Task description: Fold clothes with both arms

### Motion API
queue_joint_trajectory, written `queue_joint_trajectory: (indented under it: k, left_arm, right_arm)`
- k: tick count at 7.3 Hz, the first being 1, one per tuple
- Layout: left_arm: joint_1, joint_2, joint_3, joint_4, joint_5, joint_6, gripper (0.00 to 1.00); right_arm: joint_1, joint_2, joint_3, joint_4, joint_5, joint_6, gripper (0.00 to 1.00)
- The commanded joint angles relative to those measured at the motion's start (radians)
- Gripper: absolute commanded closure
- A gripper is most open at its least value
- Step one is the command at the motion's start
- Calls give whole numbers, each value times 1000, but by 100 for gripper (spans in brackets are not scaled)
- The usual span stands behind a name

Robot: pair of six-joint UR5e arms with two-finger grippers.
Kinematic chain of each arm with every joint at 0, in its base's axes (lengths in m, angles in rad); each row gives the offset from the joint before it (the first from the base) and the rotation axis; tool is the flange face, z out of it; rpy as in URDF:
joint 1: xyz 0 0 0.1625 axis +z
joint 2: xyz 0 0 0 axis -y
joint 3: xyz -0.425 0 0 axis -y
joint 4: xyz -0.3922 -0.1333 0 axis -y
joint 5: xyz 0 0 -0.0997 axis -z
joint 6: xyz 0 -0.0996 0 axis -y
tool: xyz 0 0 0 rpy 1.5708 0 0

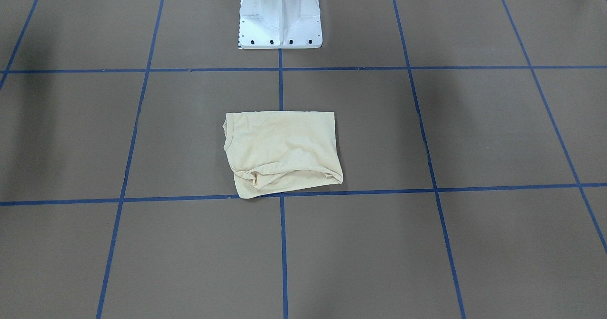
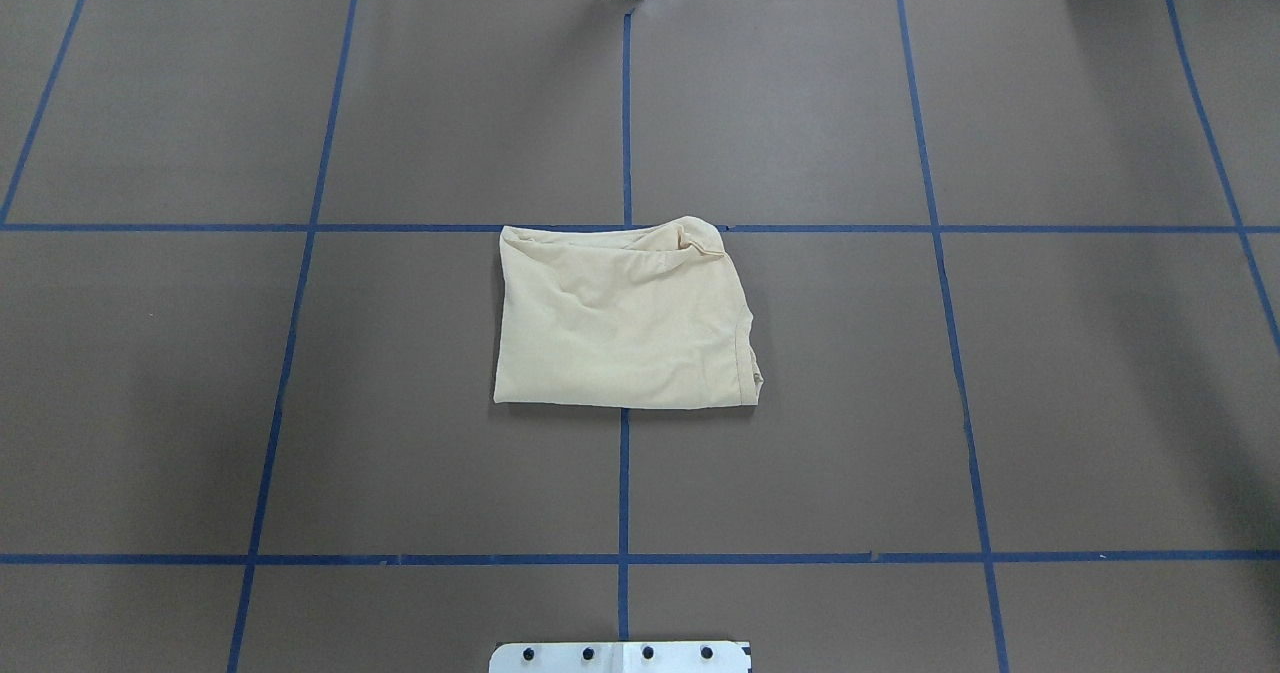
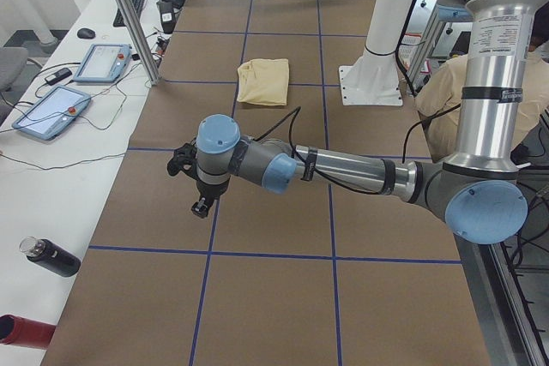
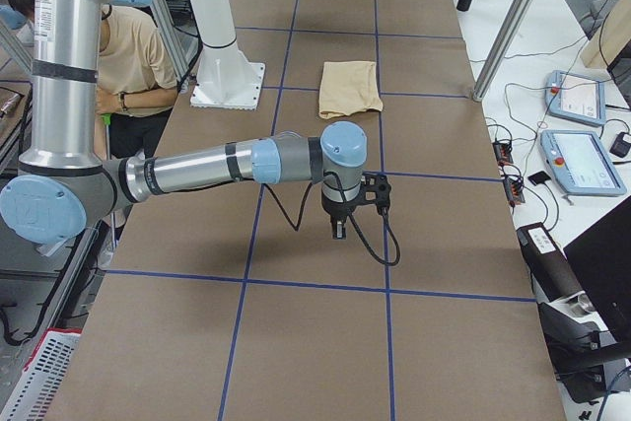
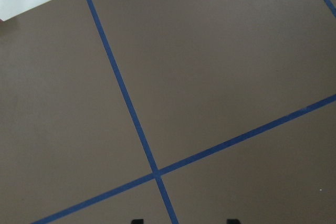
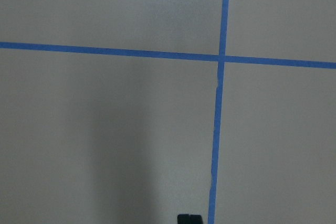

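The pale cream-yellow T-shirt [image 2: 620,318] lies folded into a compact, roughly rectangular packet on the brown bench [image 2: 850,433]. It sits straight out in front of the white pedestal base [image 1: 280,20] and well apart from it, over the blue tape line [image 2: 625,103] that runs out from the base. The packet's edge nearest the base is a straight, flat fold. The edge farthest from the base is rumpled and slightly puffed, and a curved collar seam shows along the side toward the robot's right. Nothing touches the shirt. The left arm [image 3: 343,173] reaches out well to the left of the base, and the left end effector [image 5: 185,221] hangs above bare bench near a tape crossing. Its two fingertips stand wide apart with nothing between them. The right arm [image 4: 197,170] reaches out well to the right of the base. The right end effector [image 6: 189,219] points down over bare bench, and its tips show as one dark block, closed together and holding nothing. A seated person [image 4: 133,61] is behind the base.
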Motion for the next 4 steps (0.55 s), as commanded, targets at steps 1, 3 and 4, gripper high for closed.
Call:
queue_joint_trajectory:
  k: [1, 3, 4]
  left_arm:
    - [1, 83, -104, 43, -7, -64, 22]
    - [-2, 119, -100, 46, -7, 40, 0]
    - [-6, 113, -114, 45, -2, -46, 0]
  right_arm:
    - [-20, 33, -4, -53, 7, 8, 95]
    - [-20, 33, -6, -50, 4, 13, 0]
    - [-18, 32, -6, -52, 9, 14, 0]
